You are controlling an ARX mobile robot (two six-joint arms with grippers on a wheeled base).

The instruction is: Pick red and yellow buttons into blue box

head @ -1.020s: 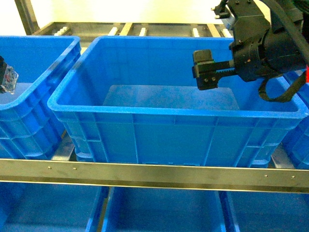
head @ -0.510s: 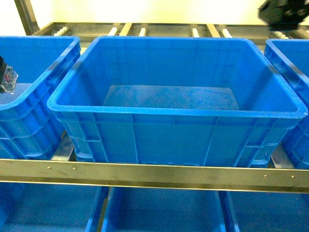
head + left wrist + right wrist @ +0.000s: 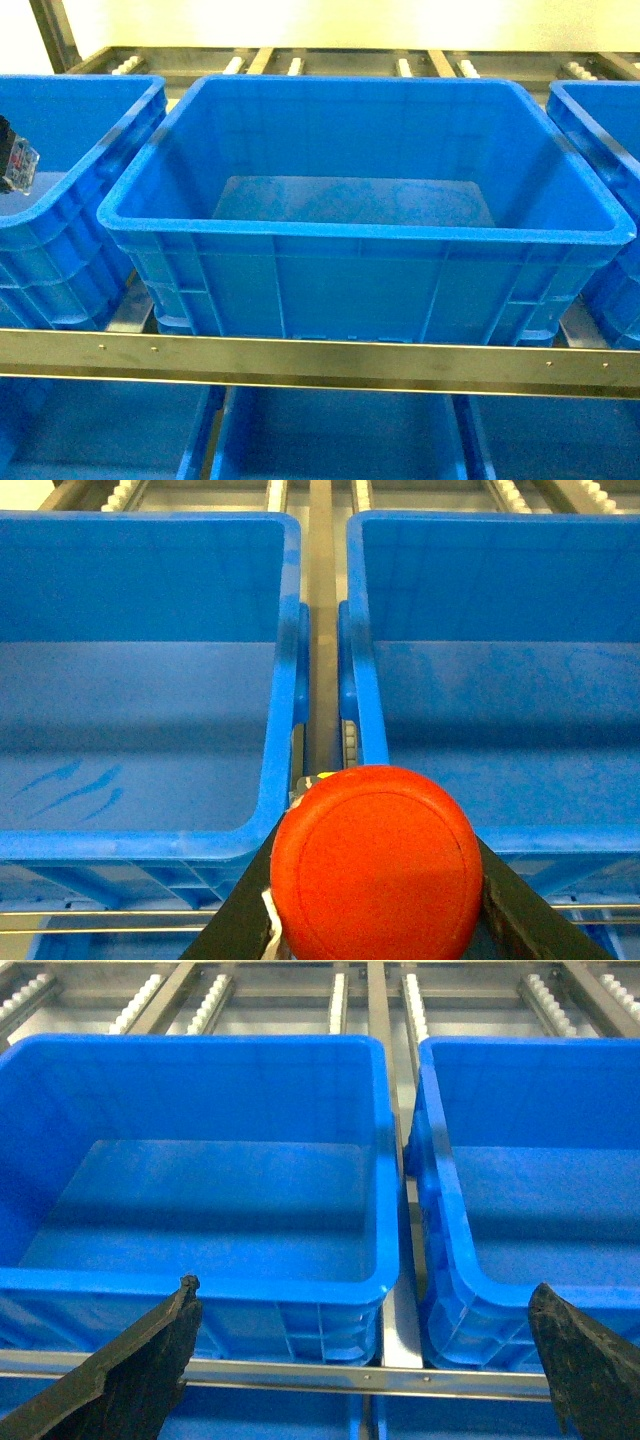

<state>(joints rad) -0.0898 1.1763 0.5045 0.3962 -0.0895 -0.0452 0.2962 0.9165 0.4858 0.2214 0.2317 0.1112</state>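
While the right gripper (image 3: 365, 1360) hangs spread and unladen before the blue box (image 3: 365, 232), the left gripper (image 3: 372, 880) clasps the red button (image 3: 375, 865)

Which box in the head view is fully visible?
The middle box; the left box and right box are cut off by the frame edges.

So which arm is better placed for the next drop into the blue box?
Left. Its pincer already holds the red button in front of the crates, while the right pincer is open and empty.
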